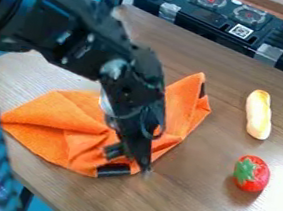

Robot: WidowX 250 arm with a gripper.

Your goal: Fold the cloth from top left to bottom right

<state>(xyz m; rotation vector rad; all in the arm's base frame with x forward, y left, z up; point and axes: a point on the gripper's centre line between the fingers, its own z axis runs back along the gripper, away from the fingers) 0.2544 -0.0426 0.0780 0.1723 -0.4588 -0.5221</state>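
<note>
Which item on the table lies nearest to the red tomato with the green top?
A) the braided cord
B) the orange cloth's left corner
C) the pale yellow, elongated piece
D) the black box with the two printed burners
C: the pale yellow, elongated piece lies just beyond the tomato, on the same right-hand part of the table, while the cloth spreads farther to the left.

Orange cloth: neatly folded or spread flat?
Neither: the cloth lies rumpled on the table, with raised creases and uneven edges.
</note>
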